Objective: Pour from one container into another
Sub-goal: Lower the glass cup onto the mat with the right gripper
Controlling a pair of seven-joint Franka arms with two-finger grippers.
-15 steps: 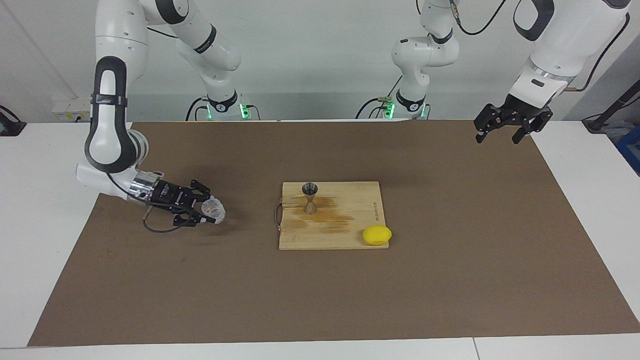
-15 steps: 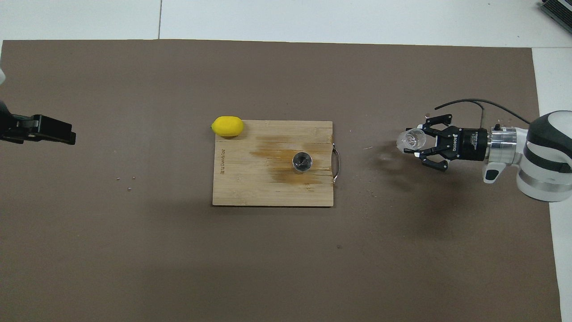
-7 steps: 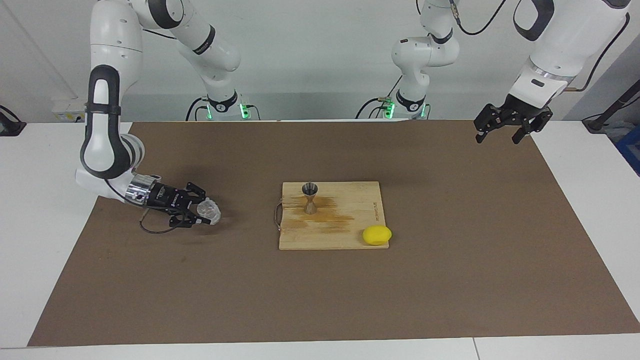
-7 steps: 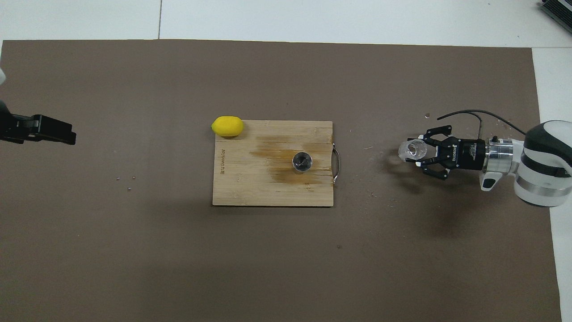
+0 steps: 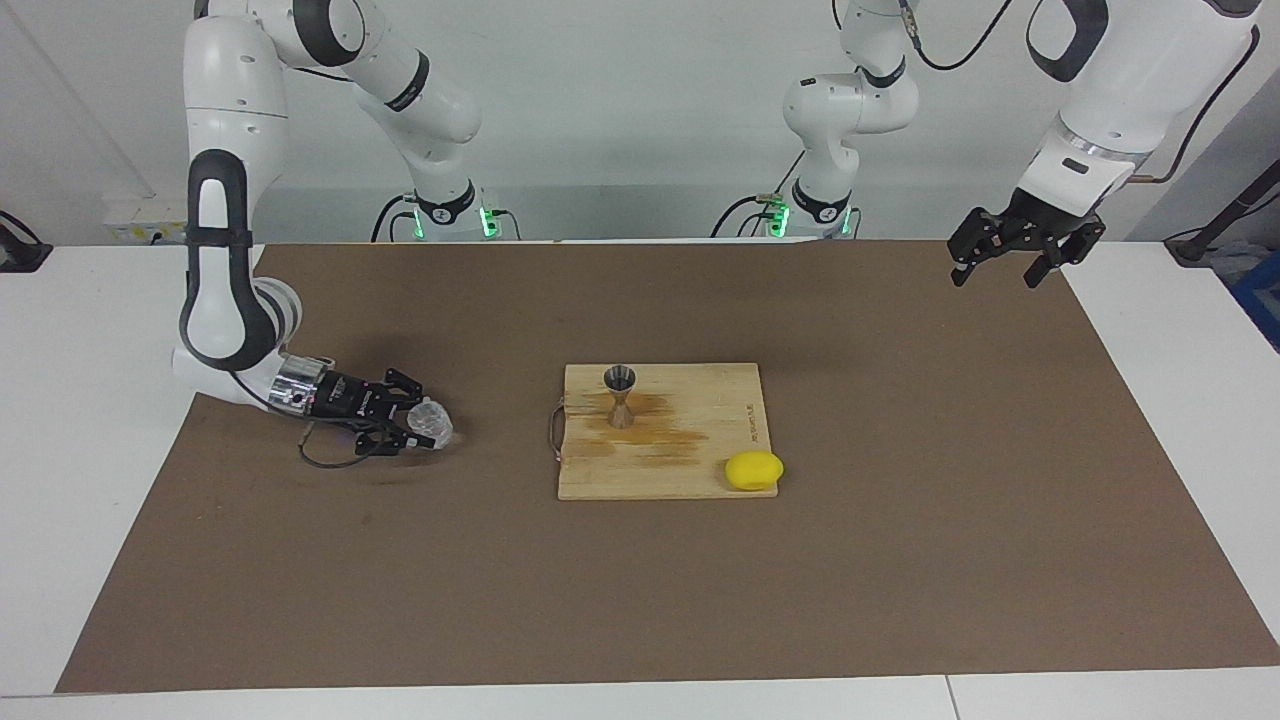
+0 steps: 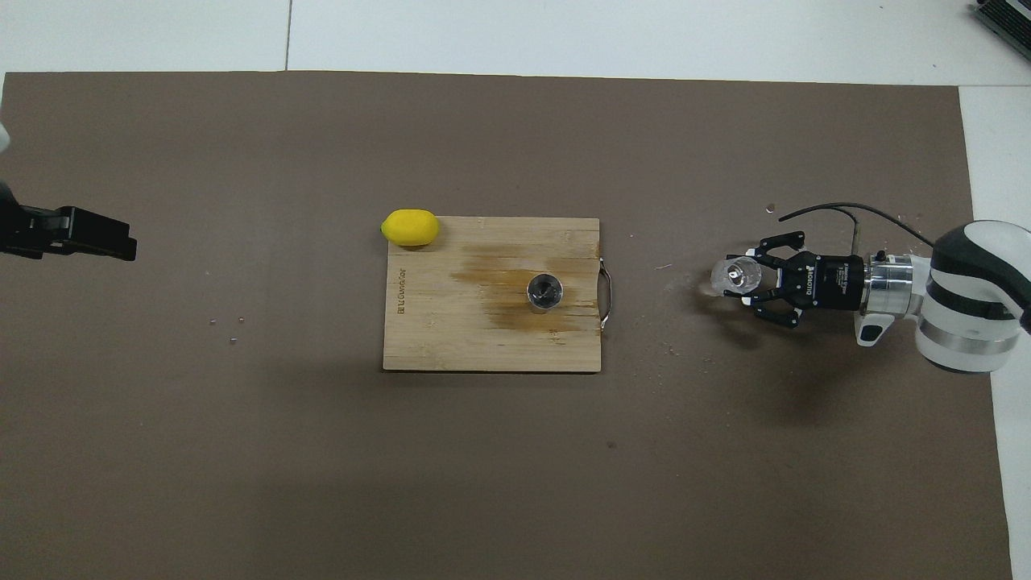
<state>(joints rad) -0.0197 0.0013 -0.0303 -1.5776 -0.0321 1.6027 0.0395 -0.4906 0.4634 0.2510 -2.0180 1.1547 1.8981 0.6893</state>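
Tumbler (image 5: 428,421) gripped in right hand (image 5: 408,428); jigger (image 5: 620,396) upright on board (image 5: 700,470).

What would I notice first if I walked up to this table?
Probably the yellow lemon, bright against the wooden board in the middle of the brown mat. Next, the little metal jigger standing upright on the board's stained patch. Then the right claw, low over the mat toward the right arm's end of the table, shut on a clear glass, while the left claw waits open, up over the mat's corner.
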